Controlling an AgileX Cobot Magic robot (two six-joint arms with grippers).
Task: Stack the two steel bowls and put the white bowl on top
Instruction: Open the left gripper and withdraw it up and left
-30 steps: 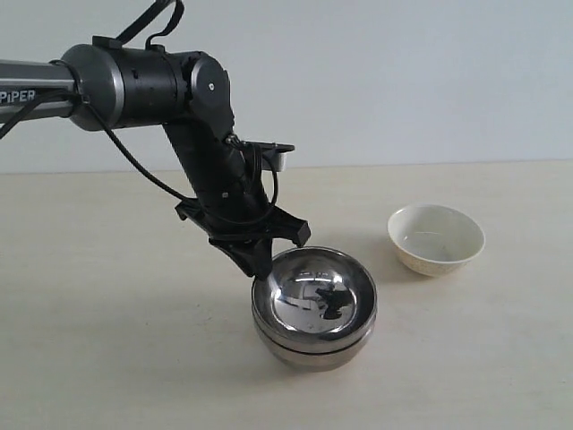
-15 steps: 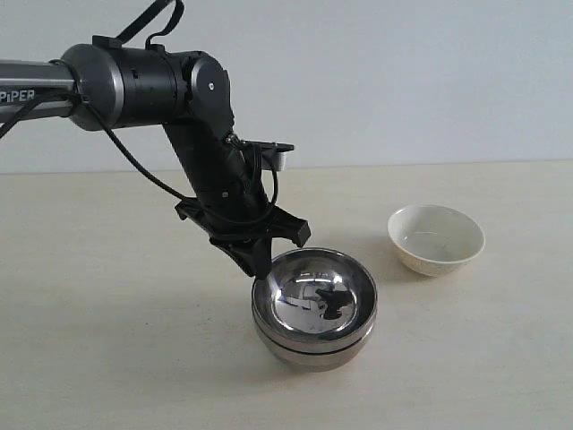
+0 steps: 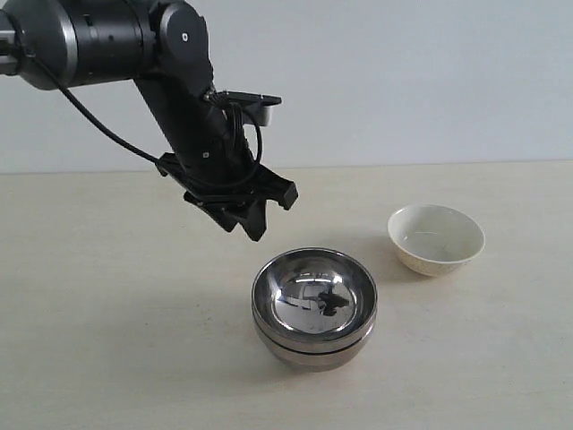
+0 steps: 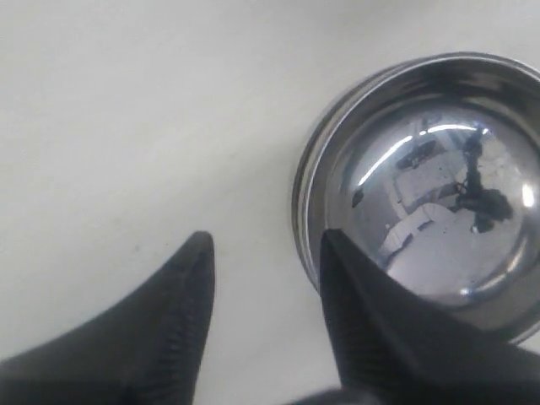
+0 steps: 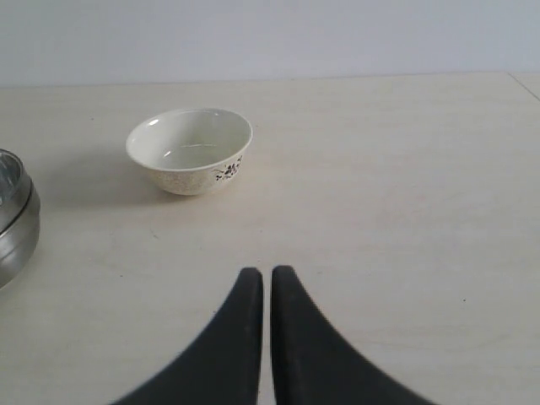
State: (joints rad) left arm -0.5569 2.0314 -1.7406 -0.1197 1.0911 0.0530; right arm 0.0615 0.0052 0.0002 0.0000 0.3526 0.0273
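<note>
The two steel bowls (image 3: 313, 305) sit nested one inside the other on the pale surface (image 3: 107, 340), upright. The lower one's rim shows as a band just beneath the upper one's rim. The mirror inside of the upper bowl is bare.

The white bowl (image 3: 436, 238) stands upright on the surface to the right of the stack and a little farther back, near it but not touching, with nothing in it.

The left gripper (image 3: 249, 224) hangs above the surface just up and left of the stack, jaws apart and holding nothing. It appears clear of the steel rim, though its wrist view puts one jaw across the rim's edge.

The right gripper (image 5: 267, 271) has its jaws pressed together, empty, well apart from the stack.
</note>
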